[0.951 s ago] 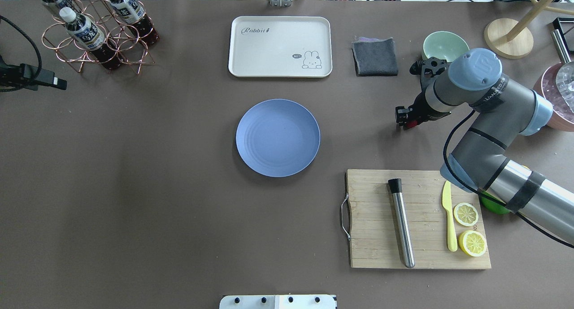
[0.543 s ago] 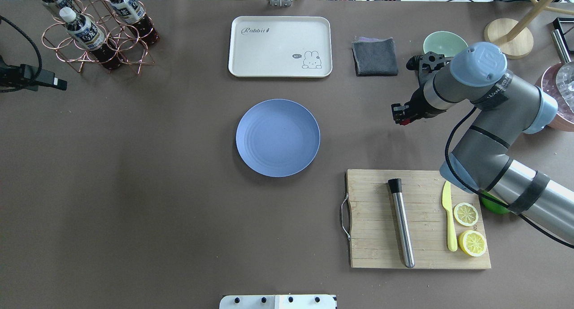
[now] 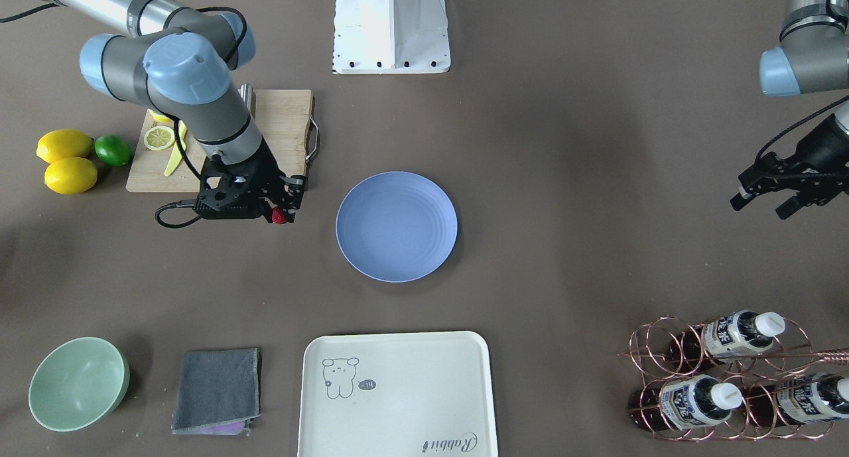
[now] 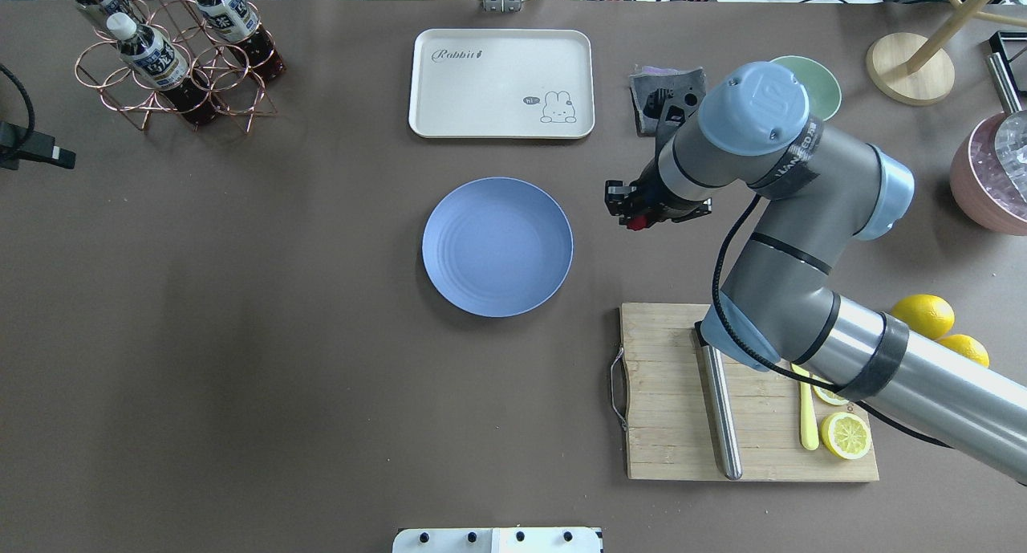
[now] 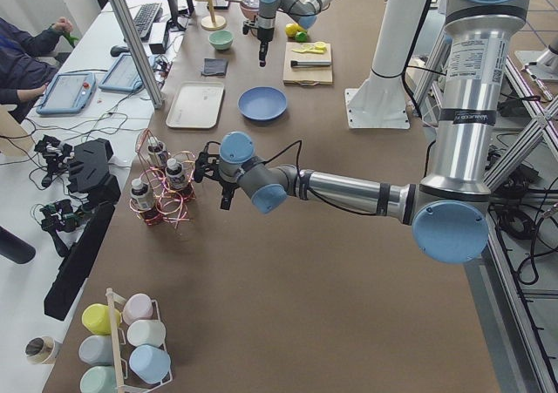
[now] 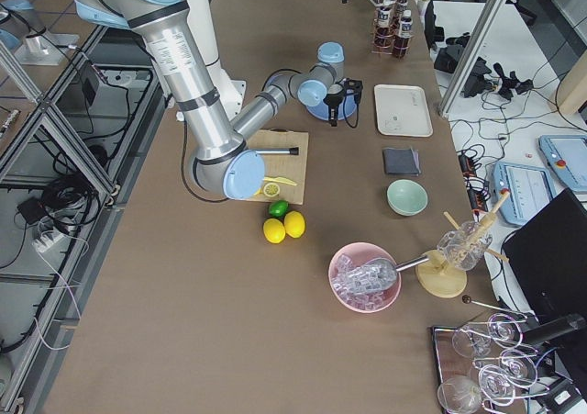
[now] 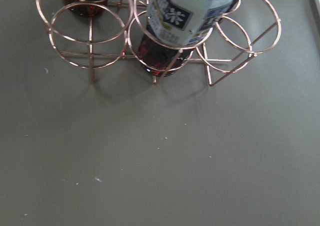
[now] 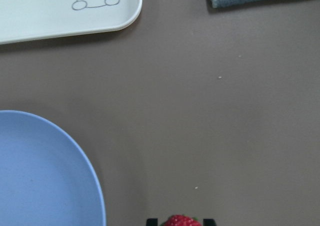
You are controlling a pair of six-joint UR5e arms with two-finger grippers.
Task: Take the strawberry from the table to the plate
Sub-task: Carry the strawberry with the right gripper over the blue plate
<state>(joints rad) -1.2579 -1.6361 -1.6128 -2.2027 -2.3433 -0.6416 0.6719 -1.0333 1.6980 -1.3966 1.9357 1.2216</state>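
Note:
The strawberry is small, red and bumpy, and my right gripper is shut on it, a little above the table. The front-facing view shows the strawberry at the tip of the right gripper, a short way from the plate's rim. The round blue plate lies flat mid-table with nothing on it. In the right wrist view the strawberry sits at the bottom edge, with the plate at lower left. My left gripper hangs open far off, near the bottle rack.
A wooden cutting board holds a steel muddler, a yellow knife and lemon slices. Whole lemons lie beyond it. A cream tray, a grey cloth and a mint bowl lie behind the plate.
My right gripper has carried the strawberry leftward toward the plate, by roughly a hundred pixels in the overhead view. The left arm has drawn back slightly toward the view's left edge.

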